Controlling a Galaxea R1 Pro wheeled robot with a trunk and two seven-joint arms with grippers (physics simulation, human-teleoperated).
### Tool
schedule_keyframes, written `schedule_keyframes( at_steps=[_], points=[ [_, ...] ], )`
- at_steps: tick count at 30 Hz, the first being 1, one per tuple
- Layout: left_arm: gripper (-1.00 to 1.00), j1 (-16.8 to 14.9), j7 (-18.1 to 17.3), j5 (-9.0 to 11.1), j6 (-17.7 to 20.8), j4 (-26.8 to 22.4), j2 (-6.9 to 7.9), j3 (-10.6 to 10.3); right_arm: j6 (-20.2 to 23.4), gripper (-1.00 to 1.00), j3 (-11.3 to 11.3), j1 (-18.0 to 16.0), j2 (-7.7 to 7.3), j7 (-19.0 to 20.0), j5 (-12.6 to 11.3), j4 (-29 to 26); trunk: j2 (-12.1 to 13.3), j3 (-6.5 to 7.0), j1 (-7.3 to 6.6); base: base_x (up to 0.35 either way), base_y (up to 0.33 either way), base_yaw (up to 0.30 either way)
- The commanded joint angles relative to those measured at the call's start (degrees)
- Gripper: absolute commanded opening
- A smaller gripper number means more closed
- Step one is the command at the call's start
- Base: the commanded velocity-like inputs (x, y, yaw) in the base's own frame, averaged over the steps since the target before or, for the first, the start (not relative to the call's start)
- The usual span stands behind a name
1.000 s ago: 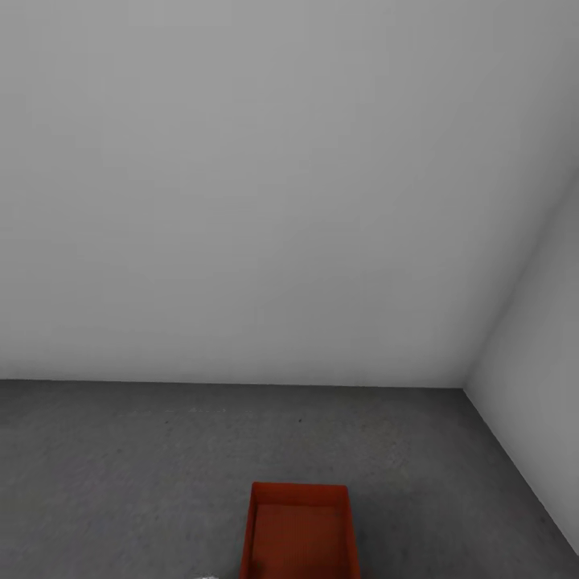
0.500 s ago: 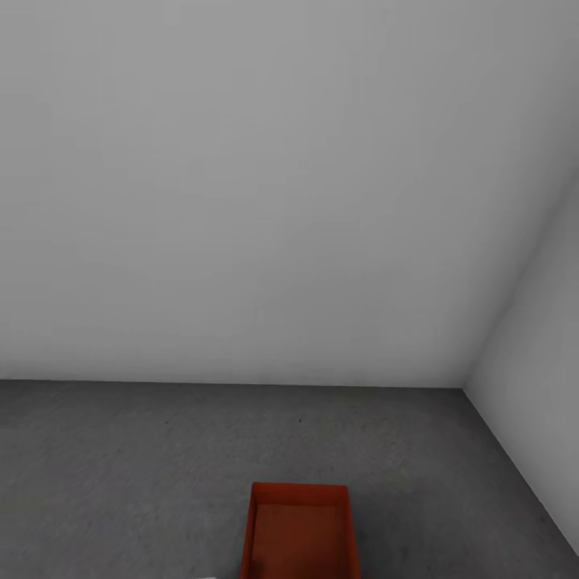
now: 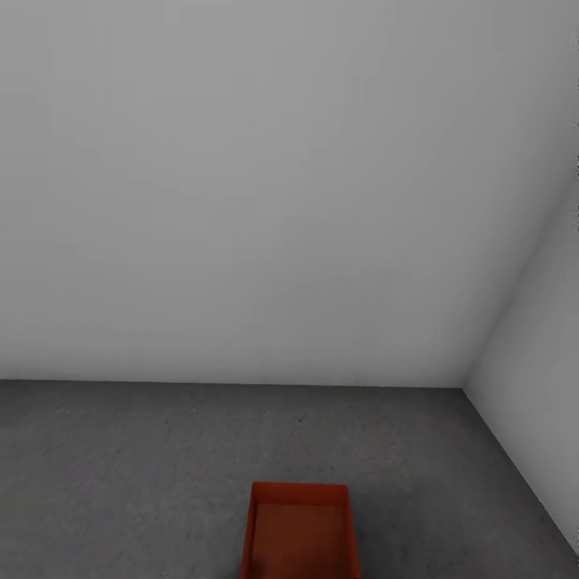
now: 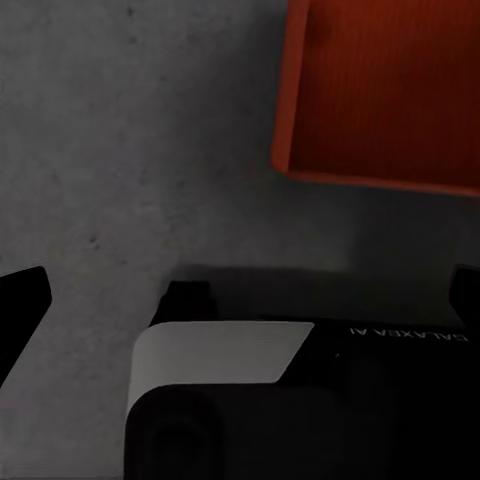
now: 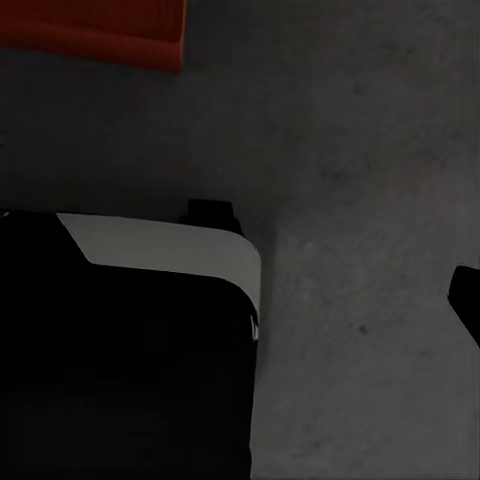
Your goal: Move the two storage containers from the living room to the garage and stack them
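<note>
The head view was almost the same as one second earlier. The one change lay at its near edge, just left of the box: a small pale part of the robot that had poked into the picture a second before, and showed as a sliver half a second before, was gone.

On the left, the floor (image 3: 121, 474) was dark grey, rough concrete, running back to a plain white-grey wall (image 3: 241, 201). At the near centre, a little right of middle, an orange-red storage container (image 3: 299, 532) sat on that floor with its open top upward and its near end cut off by the picture's edge. It had not shifted between the three head pictures. To the far right a second pale wall (image 3: 539, 402) met the first in a corner.

In the left wrist view the same kind of orange-red box showed a corner and its finely ribbed inside (image 4: 385, 90), resting on the concrete beyond the robot's black-and-white base (image 4: 220, 355). White lettering on the black casing there read "GALAXEA AI", seen upside down. A dark fingertip (image 4: 20, 310) of the left gripper sat at the frame's edge; how wide its jaws stood could not be told.

In the right wrist view a strip of orange-red container (image 5: 95, 30) lay on the concrete, apart from the base's white trim (image 5: 160, 255). A dark fingertip (image 5: 468, 300) showed at the edge, and the spread of the right gripper's jaws could not be told either.
</note>
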Motion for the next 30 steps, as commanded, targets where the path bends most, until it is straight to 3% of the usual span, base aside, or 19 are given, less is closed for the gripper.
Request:
schedule_keyframes(
  at_steps=[1, 19, 30],
  points=[
    [1.0, -0.03, 0.15, 0.41, 0.2, -0.02, -0.02, -0.02, -0.25, 1.0, 0.48, -0.04, -0.03, -0.1, -0.56, 0.1, -0.04, -0.06, -0.01, -0.17, 0.0, 0.0],
    [1.0, 0.96, 0.17, 0.41, -0.24, -0.02, -0.3, -0.02, -0.24, 1.0, 0.48, -0.04, 0.08, -0.14, -0.59, 0.1, -0.04, -0.06, -0.01, -0.318, 0.0, 0.0],
    [1.0, 1.02, 0.16, 0.41, -0.4, -0.02, -0.3, -0.02, 0.16, 1.0, 0.44, -0.04, 0.1, -0.25, -0.9, 0.1, -0.04, 0.3, -0.01, -0.048, 0.0, -0.176]
  ],
)
